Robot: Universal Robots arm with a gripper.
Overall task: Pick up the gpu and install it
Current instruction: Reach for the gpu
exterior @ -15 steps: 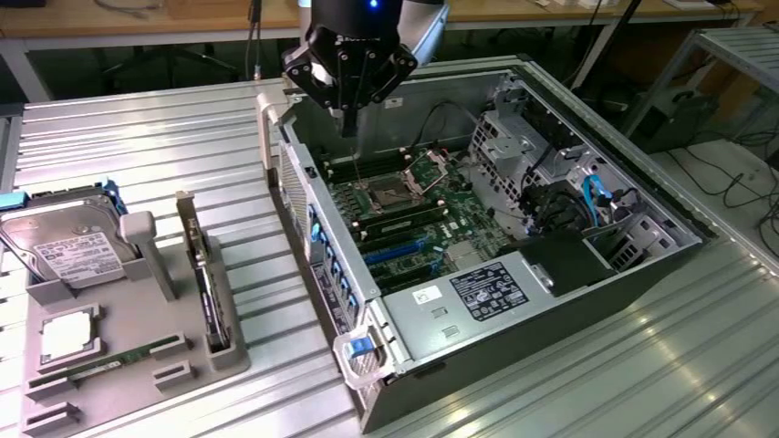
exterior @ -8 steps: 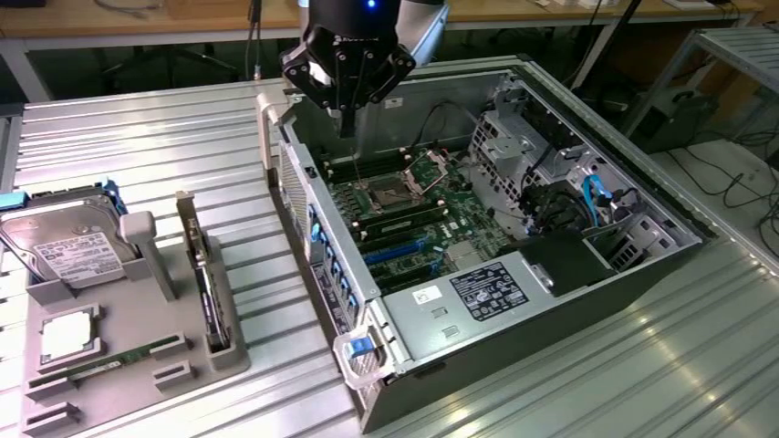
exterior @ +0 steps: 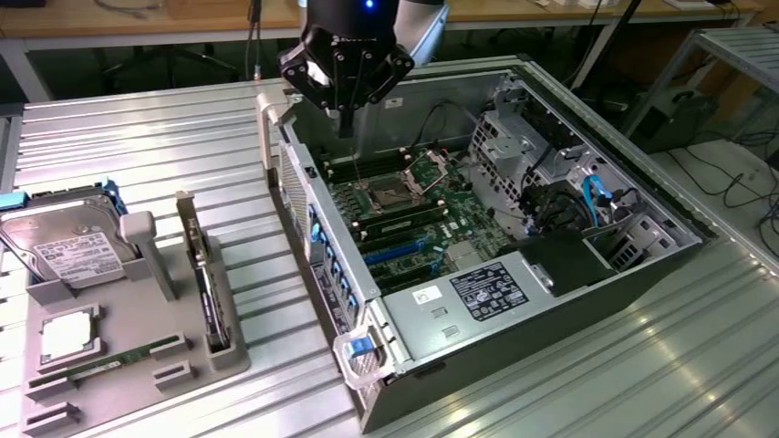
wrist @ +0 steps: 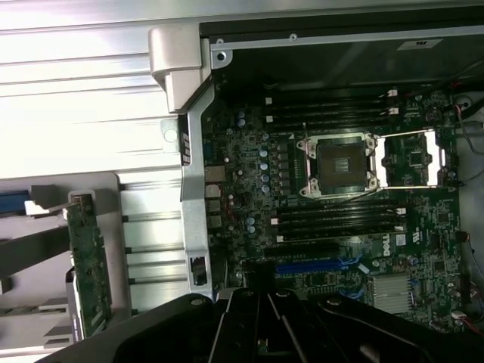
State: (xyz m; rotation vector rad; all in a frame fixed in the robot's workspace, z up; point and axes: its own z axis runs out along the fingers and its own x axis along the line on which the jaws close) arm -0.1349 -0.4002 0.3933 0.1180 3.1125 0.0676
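We see one arm (exterior: 365, 11) hanging at the top middle of the exterior view. Its one gripper (exterior: 347, 124) points straight down over the upper left corner of the open computer case (exterior: 524, 365). The fingers are pressed together into a thin tip and pinch nothing.

The gpu (exterior: 207, 292) is not in the case. It stands on its thin edge in a slot of the gray holder (exterior: 146, 319), at the exterior view's left. It is well apart from the gripper and sits between the hard drive (exterior: 67, 246) and the case. Its pale metal strip is at the end farther up the picture.

The exterior view gives us part of the metal table (exterior: 159, 137), the holder and the case lying on its side. In the holder we count one hard drive, one square chip (exterior: 67, 336), one green memory stick (exterior: 116, 360) and one gpu.

The wrist view looks straight down into the case from close by. There we see the board (wrist: 249, 189), with one square socket (wrist: 338, 166) whose lid is flipped open beside it. Long dark slots run on both sides of the socket. The gpu (wrist: 87, 265) stands outside the case wall, seen from above as a narrow green strip.
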